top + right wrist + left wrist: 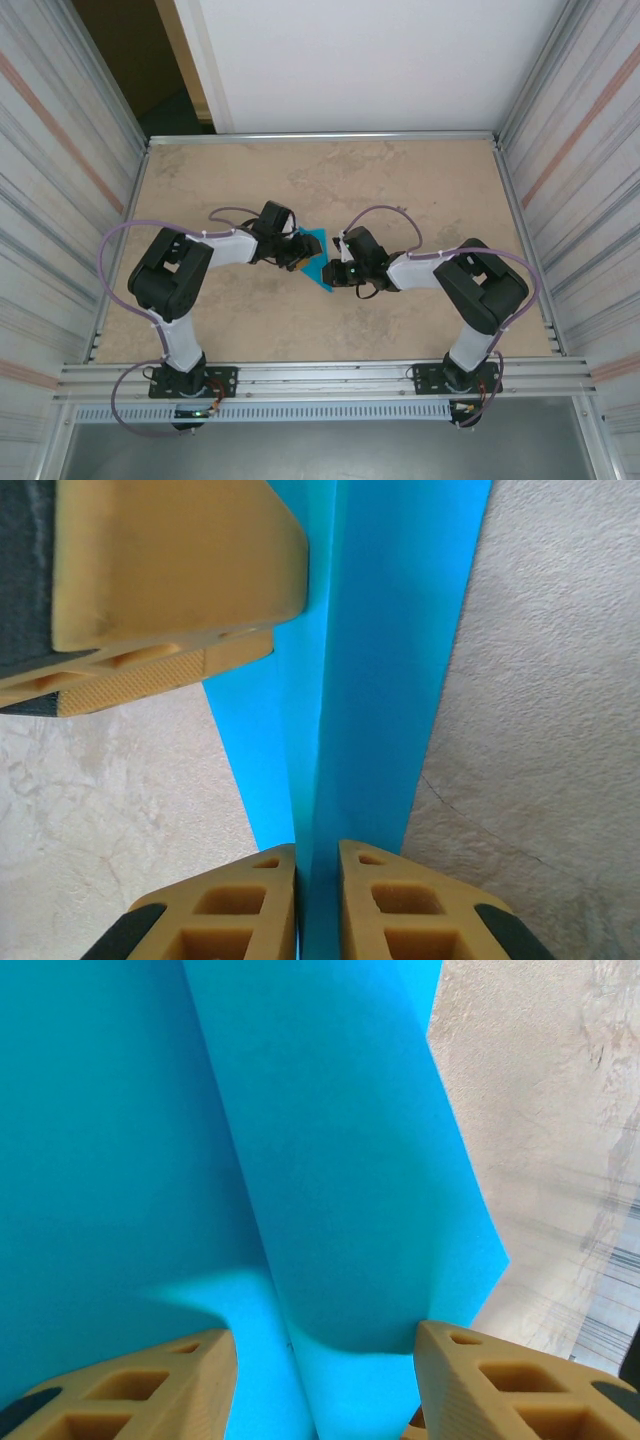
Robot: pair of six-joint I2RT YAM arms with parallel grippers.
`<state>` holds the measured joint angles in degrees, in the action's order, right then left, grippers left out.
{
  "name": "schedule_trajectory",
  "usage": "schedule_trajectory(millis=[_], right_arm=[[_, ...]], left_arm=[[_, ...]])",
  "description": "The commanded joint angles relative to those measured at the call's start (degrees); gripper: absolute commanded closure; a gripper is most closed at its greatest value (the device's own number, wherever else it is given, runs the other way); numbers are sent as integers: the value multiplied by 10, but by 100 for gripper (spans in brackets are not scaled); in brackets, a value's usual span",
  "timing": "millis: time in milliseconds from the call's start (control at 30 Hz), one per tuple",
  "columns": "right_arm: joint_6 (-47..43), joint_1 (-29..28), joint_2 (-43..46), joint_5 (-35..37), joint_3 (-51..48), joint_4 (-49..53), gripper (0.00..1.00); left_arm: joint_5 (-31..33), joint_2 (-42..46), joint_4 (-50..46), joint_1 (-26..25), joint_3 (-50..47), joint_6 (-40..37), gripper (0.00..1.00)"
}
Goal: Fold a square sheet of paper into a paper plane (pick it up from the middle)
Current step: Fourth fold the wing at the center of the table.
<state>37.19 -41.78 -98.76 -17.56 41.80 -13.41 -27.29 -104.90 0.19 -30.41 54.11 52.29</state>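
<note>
Turquoise paper (316, 255), one sheet, lies partly folded at the middle of the table (400, 180), caught between two grippers that face each other. In the top view it shows as a small pointed shape, its tip toward the near edge.

Two arms are bolted at the near rail. Each rises from its base, bends at an elbow out toward its own side of the table, then reaches inward and low, so the two wrists meet at the centre. One lilac cable loops along each arm.

The left gripper (296, 252) stands about half spread. In its wrist view the two tan fingers (150, 1385) straddle the paper (330, 1160), a raised flap running up between them and touching the right-hand finger; no pinch shows.

The right gripper (335, 270) is nearly closed. In its wrist view its two fingers (400, 905) stand either side of a folded ridge of the paper (390, 680), which runs straight away from them. The left gripper (170, 570) shows at upper left there, resting against the paper's far part.
</note>
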Motion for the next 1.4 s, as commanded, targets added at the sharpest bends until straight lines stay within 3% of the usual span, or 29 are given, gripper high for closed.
schedule_trajectory(millis=[0, 633, 967, 1367], right_arm=[[-12, -5, -10, 12, 9, 8, 83], [-6, 1, -23, -5, -1, -4, 90], [4, 12, -22, -48, -15, -30, 95], [46, 47, -26, -162, -37, -88, 100]], left_arm=[[40, -45, -83, -6, -21, -3, 49], [37, -46, -88, -6, -18, -4, 48], [18, -18, -101, -1, 14, -28, 48], [-55, 77, 61, 32, -28, -47, 44]])
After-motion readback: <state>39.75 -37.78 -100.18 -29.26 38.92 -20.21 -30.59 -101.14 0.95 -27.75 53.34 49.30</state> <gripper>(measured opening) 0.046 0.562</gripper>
